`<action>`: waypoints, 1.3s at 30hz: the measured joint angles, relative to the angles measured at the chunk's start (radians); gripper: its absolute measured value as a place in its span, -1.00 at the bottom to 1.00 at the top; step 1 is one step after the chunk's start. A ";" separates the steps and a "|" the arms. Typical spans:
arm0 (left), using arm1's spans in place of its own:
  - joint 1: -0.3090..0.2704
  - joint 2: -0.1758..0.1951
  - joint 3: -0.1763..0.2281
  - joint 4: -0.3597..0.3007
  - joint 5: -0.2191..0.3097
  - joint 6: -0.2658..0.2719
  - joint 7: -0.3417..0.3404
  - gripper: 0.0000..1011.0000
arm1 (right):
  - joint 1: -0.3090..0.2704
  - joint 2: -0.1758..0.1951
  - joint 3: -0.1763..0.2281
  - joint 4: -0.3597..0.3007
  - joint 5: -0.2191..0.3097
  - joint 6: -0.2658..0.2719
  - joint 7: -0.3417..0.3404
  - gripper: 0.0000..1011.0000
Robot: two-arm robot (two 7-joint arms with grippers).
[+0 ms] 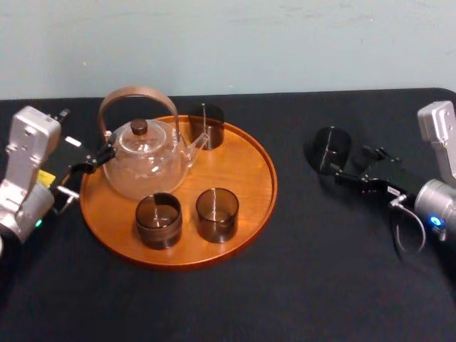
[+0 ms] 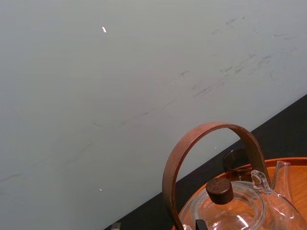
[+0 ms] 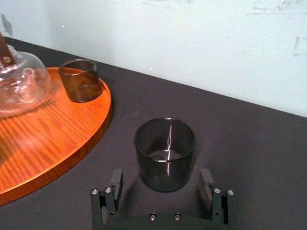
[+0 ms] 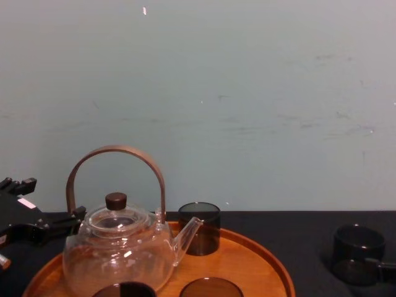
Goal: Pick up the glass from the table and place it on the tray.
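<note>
Nearest, right end effector (image 3: 160, 182) low over bench (image 1: 285, 299), to the right of tray (image 1: 249, 206): spread wide and holding nothing, one finger at each side of the near wall of glass (image 3: 165, 152) and seemingly apart from it. So placed, presumably, for a straight advance and a squeeze across the widest part. Just beyond, glass upright on the black cloth, well apart from tray, not yet lifted; step judged as final approach before the grasp. Leftward, on tray, two glasses (image 1: 159, 219) at the near side, teapot (image 1: 146, 164) behind them, third glass (image 1: 206, 125) by the far rim. Bare wood on the right half, nearest the working arm, the likely landing spot. Left end effector (image 1: 96, 160) idle at tray's left rim beside teapot, clear of that route; it is spread wide. Farthest, pale wall (image 4: 247, 93).
</note>
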 joint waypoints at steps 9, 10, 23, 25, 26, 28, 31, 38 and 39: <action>0.000 0.000 0.000 0.000 0.000 0.000 0.000 1.00 | 0.089 -0.037 -0.025 0.113 -0.029 0.005 0.012 0.98; 0.000 0.000 0.000 0.000 0.000 0.000 0.000 1.00 | 0.107 -0.045 -0.028 0.138 -0.033 0.006 0.018 0.98; 0.000 0.000 0.000 0.000 0.000 0.000 0.000 1.00 | 0.189 -0.085 -0.045 0.262 -0.059 0.006 0.046 0.98; 0.000 0.000 0.000 0.000 0.000 0.000 0.000 1.00 | 0.199 -0.091 -0.048 0.276 -0.063 0.004 0.051 0.98; 0.000 0.000 0.000 0.000 0.000 0.000 0.000 1.00 | 0.202 -0.093 -0.049 0.280 -0.064 0.003 0.053 0.98; 0.000 0.000 0.000 0.000 0.000 0.000 0.000 1.00 | 0.212 -0.099 -0.050 0.293 -0.067 -0.002 0.057 0.98; 0.000 0.000 0.000 0.000 0.000 0.000 0.000 1.00 | 0.224 -0.106 -0.052 0.308 -0.072 -0.009 0.061 0.98; 0.000 0.000 0.000 0.000 0.000 0.000 0.000 1.00 | 0.254 -0.122 -0.055 0.347 -0.086 -0.027 0.069 0.98; 0.000 0.000 0.000 0.000 0.000 0.000 0.000 1.00 | 0.254 -0.122 -0.055 0.347 -0.086 -0.027 0.069 0.98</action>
